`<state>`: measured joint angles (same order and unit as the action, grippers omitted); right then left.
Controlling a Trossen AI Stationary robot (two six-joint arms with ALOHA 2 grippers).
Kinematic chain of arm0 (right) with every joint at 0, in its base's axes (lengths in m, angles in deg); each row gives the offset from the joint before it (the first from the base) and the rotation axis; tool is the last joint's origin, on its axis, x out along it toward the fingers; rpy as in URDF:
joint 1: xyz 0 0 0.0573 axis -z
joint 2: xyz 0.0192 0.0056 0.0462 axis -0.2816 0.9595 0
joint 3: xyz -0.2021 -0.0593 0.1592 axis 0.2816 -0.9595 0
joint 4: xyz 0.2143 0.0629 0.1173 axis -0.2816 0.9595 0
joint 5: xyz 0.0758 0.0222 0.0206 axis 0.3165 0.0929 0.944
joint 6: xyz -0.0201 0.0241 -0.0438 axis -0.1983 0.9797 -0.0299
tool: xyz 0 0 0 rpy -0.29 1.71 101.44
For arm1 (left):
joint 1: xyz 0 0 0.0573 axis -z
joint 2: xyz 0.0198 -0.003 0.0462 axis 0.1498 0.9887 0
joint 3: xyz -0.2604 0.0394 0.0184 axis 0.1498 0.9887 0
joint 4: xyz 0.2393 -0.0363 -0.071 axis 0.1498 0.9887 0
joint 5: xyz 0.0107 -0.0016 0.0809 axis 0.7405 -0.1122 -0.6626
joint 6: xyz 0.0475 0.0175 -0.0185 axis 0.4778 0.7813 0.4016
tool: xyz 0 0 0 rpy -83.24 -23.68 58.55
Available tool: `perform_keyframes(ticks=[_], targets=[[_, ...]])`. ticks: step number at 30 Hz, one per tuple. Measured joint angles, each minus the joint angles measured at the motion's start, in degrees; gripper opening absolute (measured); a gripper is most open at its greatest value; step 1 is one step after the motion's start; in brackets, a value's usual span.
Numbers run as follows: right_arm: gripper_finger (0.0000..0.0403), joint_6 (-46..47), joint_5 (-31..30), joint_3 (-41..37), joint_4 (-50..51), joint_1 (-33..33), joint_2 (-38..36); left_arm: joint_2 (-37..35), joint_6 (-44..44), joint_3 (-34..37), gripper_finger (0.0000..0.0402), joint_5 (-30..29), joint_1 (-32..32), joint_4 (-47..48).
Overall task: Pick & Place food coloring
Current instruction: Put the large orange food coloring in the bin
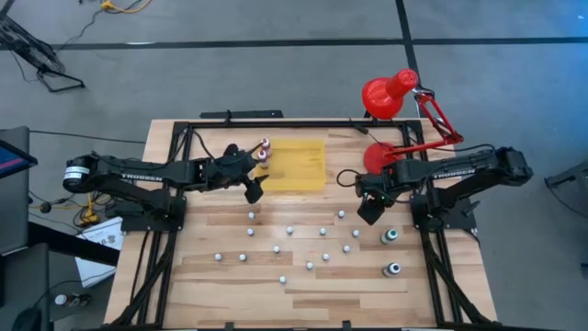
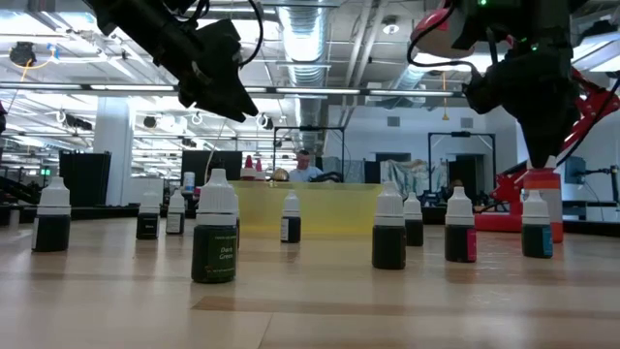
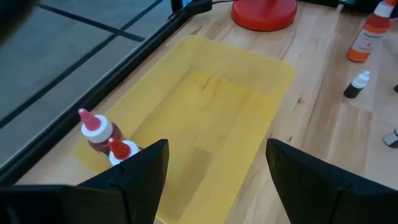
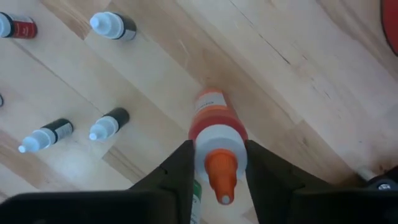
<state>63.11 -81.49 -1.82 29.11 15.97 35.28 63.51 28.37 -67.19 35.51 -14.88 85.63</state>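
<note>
The left gripper (image 1: 254, 190) is held over the left edge of the yellow mat (image 1: 296, 164), fingers spread wide, nothing between them. Two red-capped bottles (image 3: 102, 138) are seen standing on the mat's left end. Small dropper bottles (image 1: 289, 230) are scattered upright across the table (image 1: 230, 285) in the middle.

At right, the right gripper (image 4: 217, 171) is lowered around an orange bottle (image 4: 214, 124) near the red lamp (image 1: 390, 92); the fingers sit against its white collar on both sides, apparently clamped. Risk, as judged: a grip this high on a smooth collar could slip or tilt the bottle on lifting, toppling neighbouring bottles.
</note>
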Motion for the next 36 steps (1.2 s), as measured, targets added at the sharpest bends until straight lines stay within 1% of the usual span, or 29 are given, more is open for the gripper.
perform_keyframes(ticks=[7, 11, 13, 16, 19, 22, 24, 28, 33, 36], targets=[[0.0102, -0.29, 0.75, 1.14, 0.97, 0.62, 0.07, -0.42, 0.19, 0.0, 0.0263, -3.38, 0.0, 0.09], [0.0102, -3.67, -1.12, 5.88, 0.66, 2.79, 0.07, -1.4, 1.14, -0.31, 0.0263, -4.69, 0.0, 0.83], [0.0102, -5.61, -3.54, 8.51, -0.23, 4.1, 0.07, -1.73, 1.16, -0.57, 0.0263, -4.82, 0.0, 0.2], [0.0102, -9.43, -6.2, 11.53, -4.39, 6.18, 0.07, -2.86, 1.2, -0.5, 0.0263, -4.98, 0.01, 1.68], [0.0102, -14.89, -6.45, 13.5, -10.39, 8.57, 0.09, -3.92, 1.2, -0.5, 0.0263, -5.33, 0.01, 2.4], [0.0102, -20.52, -6.49, 13.65, -17.41, 11.33, 0.7, -4.38, 1.2, -0.5, 0.0263, -5.38, 0.02, 2.92], [0.0102, -23.25, -6.43, 13.69, -21.93, 13.46, 2.74, -4.9, 1.19, -0.48, 0.0263, -5.38, 0.01, 3.75], [0.0102, -29.27, -6.49, 15.45, -25.23, 17.76, 9.14, -4.85, 1.12, -0.48, 0.0263, -5.36, 0.02, 4.87], [0.0102, -36.03, -6.46, 21.74, -24.78, 21.98, 17.43, -4.96, 1.08, -0.48, 0.0263, -5.36, 0.01, 5.58], [0.0116, -38.01, -6.5, 25.98, -22.64, 23.76, 22.86, -4.96, 0.3, -0.48, 0.0263, -5.32, 0.02, 6.6]])
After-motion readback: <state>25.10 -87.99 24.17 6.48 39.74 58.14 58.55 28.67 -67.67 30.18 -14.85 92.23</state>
